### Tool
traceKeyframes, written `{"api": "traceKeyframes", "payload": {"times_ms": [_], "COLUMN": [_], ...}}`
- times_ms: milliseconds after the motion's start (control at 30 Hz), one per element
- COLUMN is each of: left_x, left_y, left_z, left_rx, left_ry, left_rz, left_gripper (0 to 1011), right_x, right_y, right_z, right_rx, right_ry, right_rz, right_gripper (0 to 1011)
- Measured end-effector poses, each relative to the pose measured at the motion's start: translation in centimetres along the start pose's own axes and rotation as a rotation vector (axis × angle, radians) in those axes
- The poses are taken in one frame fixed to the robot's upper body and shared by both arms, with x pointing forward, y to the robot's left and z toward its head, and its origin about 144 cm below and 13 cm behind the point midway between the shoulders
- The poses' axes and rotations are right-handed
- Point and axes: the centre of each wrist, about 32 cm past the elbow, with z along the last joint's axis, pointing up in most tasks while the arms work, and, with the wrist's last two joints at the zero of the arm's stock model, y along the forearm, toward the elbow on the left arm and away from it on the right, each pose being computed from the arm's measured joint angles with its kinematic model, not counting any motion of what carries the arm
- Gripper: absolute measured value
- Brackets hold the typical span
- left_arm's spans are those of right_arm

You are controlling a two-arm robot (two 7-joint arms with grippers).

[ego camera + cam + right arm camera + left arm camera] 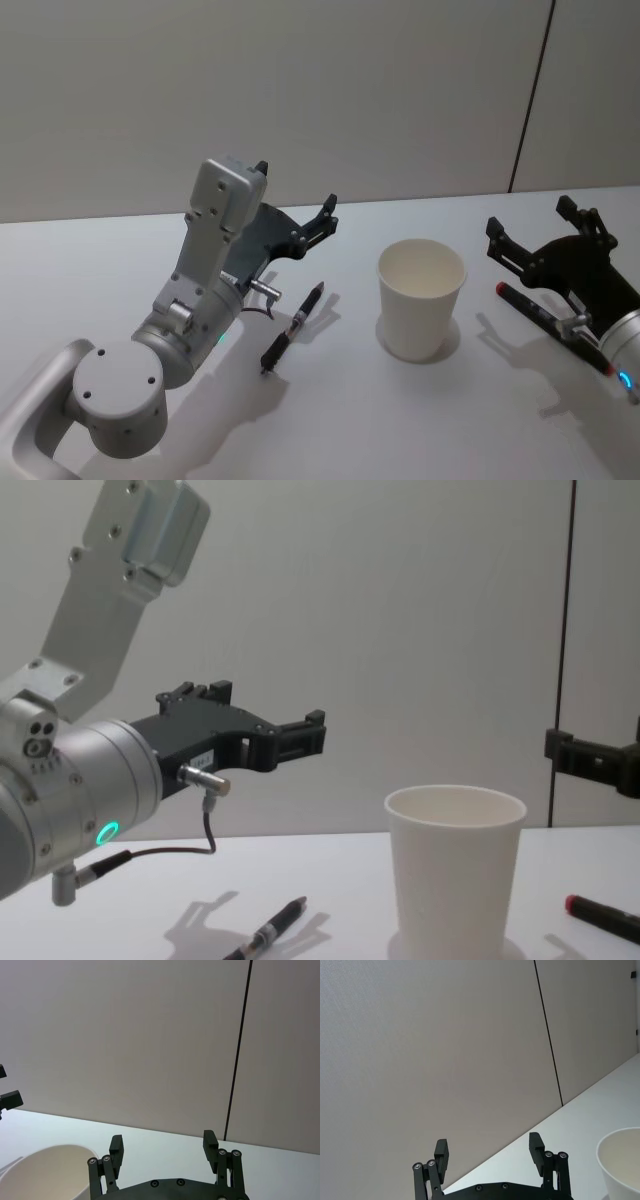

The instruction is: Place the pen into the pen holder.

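Observation:
The pen holder point(420, 300) is a plain white paper cup standing upright mid-table, also seen at the edge of the wrist views: cup point(622, 1165), cup point(45, 1172). A black pen point(293, 327) lies flat on the table to its left, pen point(270, 930). My left gripper point(296, 188) hovers open above and just behind that pen, empty, gripper point(489, 1147). A second dark pen with a red end point(550, 325) lies right of the cup. My right gripper point(530, 218) hangs open and empty over it, gripper point(163, 1142).
The white table point(360, 420) runs back to a grey panelled wall point(300, 90). My left arm's cable point(205, 835) loops down near the black pen. The cup stands between the two grippers.

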Motion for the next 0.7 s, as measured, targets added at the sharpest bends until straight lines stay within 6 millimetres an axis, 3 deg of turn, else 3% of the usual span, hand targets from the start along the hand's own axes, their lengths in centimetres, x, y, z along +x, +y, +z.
{"api": "traceKeyframes", "payload": {"times_ms": [700], "left_x": [0.0], "left_y": [0.0], "left_z": [0.0], "left_rx": [0.0], "left_ry": [0.0], "left_rz": [0.0], "left_gripper": [1001], "right_x": [0.0], "right_y": [0.0], "right_z": [0.0], "right_rx": [0.0], "right_ry": [0.0], "right_rz": [0.0], "right_gripper": [1001]}}
